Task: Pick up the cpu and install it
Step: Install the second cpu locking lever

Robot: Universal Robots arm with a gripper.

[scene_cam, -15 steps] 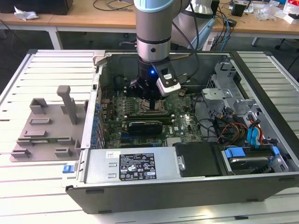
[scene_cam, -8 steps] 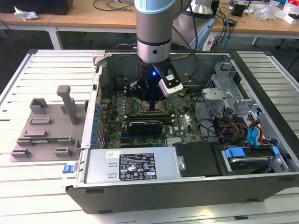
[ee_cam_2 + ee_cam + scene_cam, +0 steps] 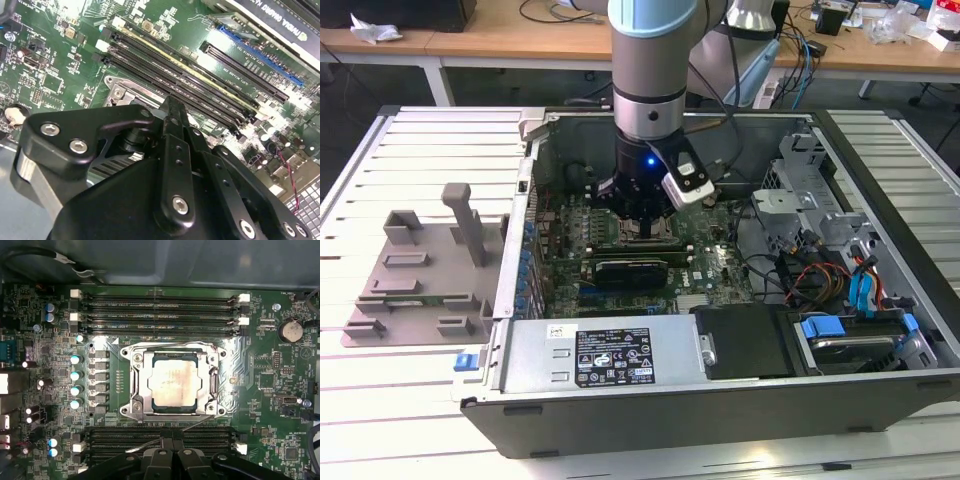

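1. Silvery-grey, flat and square, the cpu [image 3: 174, 385] lies seated inside the metal socket frame [image 3: 136, 385] on the green motherboard [image 3: 260, 370], as the first wrist view shows; nothing grips it.
2. Black memory slots [image 3: 160, 315] run in rows on one side of the socket frame, and more black slots [image 3: 125, 437] run along its opposite side.
3. A row of small silver-topped capacitors [image 3: 75, 382] stands just beside the socket frame.
4. A round coin battery [image 3: 289, 331] sits on the motherboard well apart from the socket frame.
5. The black gripper [image 3: 642, 222] hangs inside the open grey computer case [image 3: 620, 420], directly above the socket frame in the exterior view; its jaws look drawn together with nothing between them in the first wrist view [image 3: 172, 447].
6. The long black rectangular card [image 3: 632, 270] lies apart from the socket frame, toward the case's near wall.
7. The case rests on a white slatted table [image 3: 380, 400], with a grey plastic fixture [image 3: 420, 270] well apart from the socket frame, toward the exterior view's left.
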